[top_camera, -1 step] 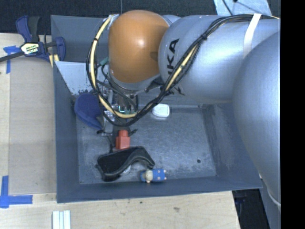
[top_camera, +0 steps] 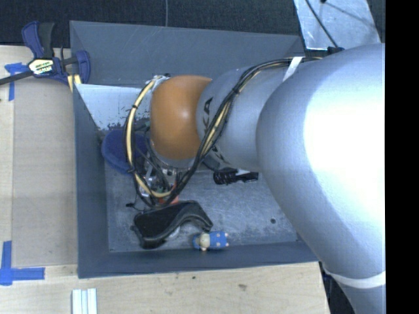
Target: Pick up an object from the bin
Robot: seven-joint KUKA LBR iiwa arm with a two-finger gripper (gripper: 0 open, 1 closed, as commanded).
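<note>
My gripper (top_camera: 157,177) hangs low in the left half of the bin, under the arm's orange cover, and is largely hidden by cables. Just below it, near the front wall, lies a black curved object (top_camera: 167,222). A blue rounded thing (top_camera: 114,150) lies to the gripper's left, against the bin's left wall and partly hidden behind the cables. A black marker-like piece with a white tip (top_camera: 233,175) shows to its right, under the arm.
A small blue and pale toy-like piece (top_camera: 212,241) rests at the front wall, right of the black object. The thick grey arm covers the right half of the bin. Bare floor shows at the front right.
</note>
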